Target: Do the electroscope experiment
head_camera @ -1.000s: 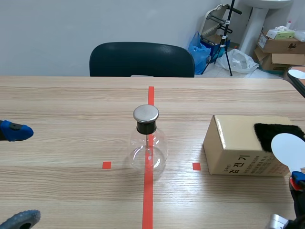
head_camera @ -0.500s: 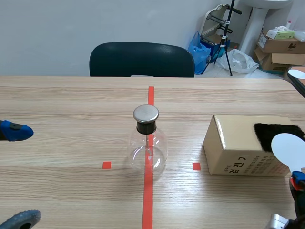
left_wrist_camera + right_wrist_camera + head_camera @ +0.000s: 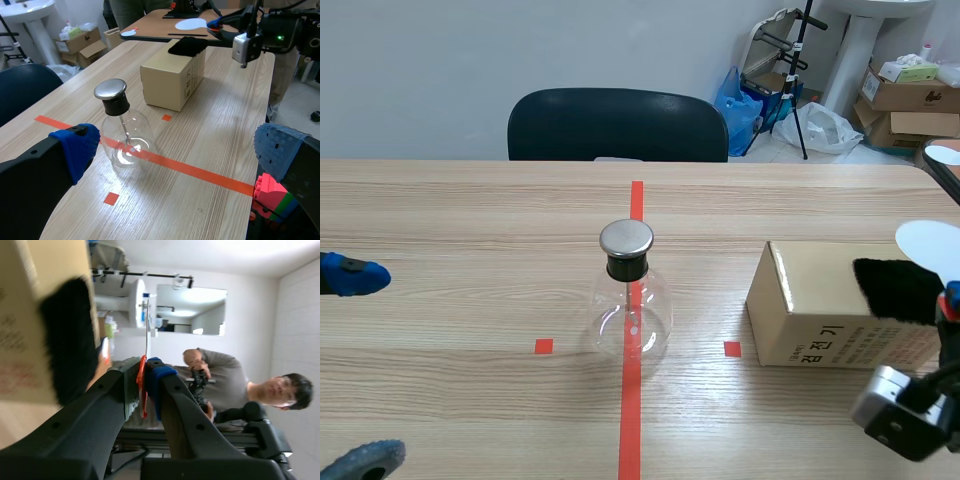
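Observation:
The electroscope (image 3: 626, 290), a glass flask with a black stopper and a metal disc on top, stands on the red tape line at mid-table. My right gripper (image 3: 950, 300) is shut on the orange handle (image 3: 143, 390) of a white disc paddle (image 3: 930, 243). It holds the disc just above the black fur (image 3: 895, 287) lying on the cardboard box (image 3: 820, 305). The left wrist view shows the flask (image 3: 122, 125), the box (image 3: 175, 80), the fur (image 3: 187, 46) and the paddle (image 3: 192, 23) ahead. My left gripper (image 3: 368, 368) stands open at the table's left, well away from the flask.
A dark chair (image 3: 618, 125) stands behind the table's far edge. A person (image 3: 222, 385) is seen in the right wrist view. A small stack of coloured bricks (image 3: 270, 195) lies by my left gripper's right finger. A brown side table (image 3: 945, 165) stands at the far right.
My right gripper has risen and turned, lifting the white disc from in front of the box to above the fur. The left arm and flask have not moved.

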